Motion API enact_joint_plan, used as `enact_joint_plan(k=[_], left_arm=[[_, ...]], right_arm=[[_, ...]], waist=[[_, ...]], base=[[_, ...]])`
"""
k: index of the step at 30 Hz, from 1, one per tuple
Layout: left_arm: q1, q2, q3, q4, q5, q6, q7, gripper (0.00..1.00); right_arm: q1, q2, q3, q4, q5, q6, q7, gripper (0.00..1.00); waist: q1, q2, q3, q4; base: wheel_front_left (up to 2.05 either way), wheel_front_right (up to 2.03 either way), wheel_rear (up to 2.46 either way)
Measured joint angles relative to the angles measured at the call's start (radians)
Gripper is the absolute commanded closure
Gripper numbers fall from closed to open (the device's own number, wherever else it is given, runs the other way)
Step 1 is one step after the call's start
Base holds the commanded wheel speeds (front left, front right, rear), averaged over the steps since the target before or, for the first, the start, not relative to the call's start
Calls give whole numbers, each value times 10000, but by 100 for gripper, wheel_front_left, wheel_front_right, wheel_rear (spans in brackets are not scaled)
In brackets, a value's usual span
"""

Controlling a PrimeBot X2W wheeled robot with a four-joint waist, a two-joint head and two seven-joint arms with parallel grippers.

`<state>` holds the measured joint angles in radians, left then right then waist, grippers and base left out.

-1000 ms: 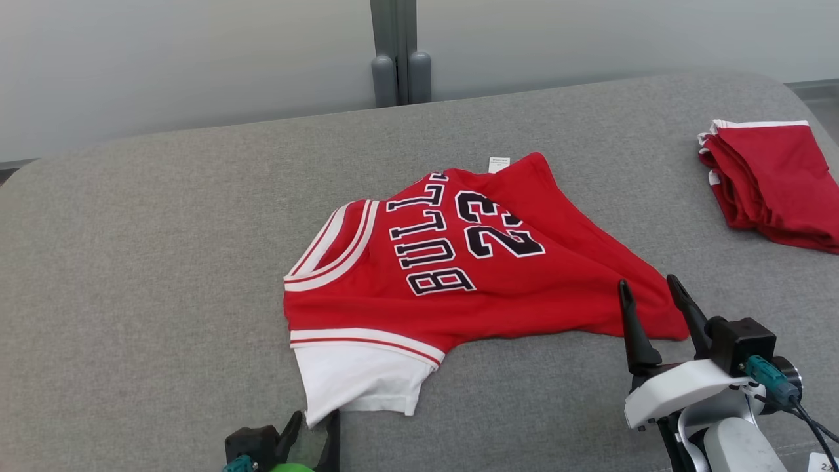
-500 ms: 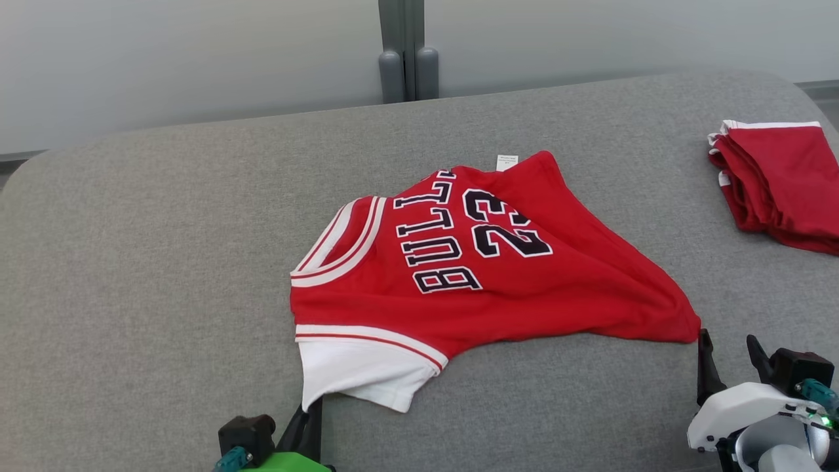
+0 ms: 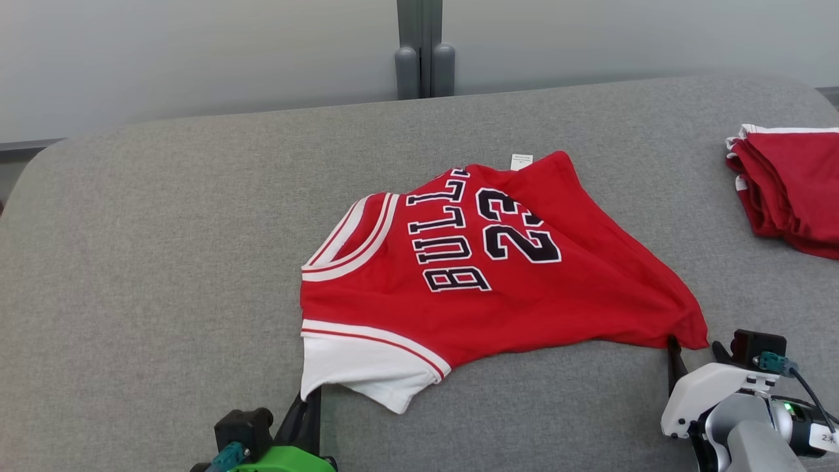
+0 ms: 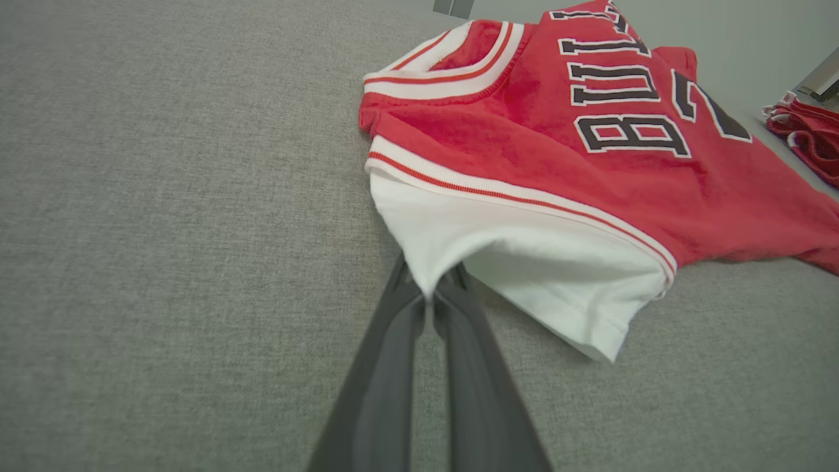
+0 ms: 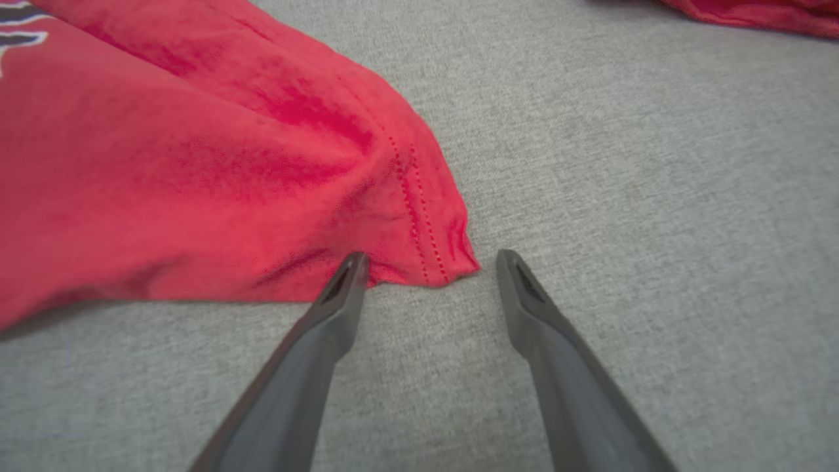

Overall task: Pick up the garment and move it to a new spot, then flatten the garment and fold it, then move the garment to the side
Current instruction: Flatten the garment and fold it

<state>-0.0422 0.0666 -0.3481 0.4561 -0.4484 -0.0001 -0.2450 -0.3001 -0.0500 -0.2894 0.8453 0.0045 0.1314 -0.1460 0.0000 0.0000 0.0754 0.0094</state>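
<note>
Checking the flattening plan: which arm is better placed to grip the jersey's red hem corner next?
Right. The right gripper, open, brackets the hem corner; the left gripper is shut on the white sleeve.

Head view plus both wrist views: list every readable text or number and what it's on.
"BULL", a fifth letter lost in a fold: red basketball jersey with white trim.
"23": same jersey, beside the lettering.
Small white sewn-in tag: too small to read.
White sticker on the right arm: partly cut off, unreadable.
</note>
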Motion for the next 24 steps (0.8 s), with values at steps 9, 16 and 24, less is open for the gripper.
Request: enact_joint_plan(k=[9, 16, 24], left_arm=[[-10, 63, 33, -339, -88, 50, -29, 100], [-143, 4, 261, -1243, -903, -272, -27, 100], [-868, 311, 552, -3678, -1145, -401, 420, 100]], right_arm=[[-657, -4, 508, 721, 286, 0, -27, 100], [-738, 2, 1718, 128, 2209, 0, -165, 100], [-200, -337, 2995, -3413, 3783, 0, -25, 100]], waist=[[0, 0, 57, -125], [0, 0, -119, -208], [0, 0, -531, -377]], base=[[0, 0, 0], [0, 0, 0], [0, 0, 0]])
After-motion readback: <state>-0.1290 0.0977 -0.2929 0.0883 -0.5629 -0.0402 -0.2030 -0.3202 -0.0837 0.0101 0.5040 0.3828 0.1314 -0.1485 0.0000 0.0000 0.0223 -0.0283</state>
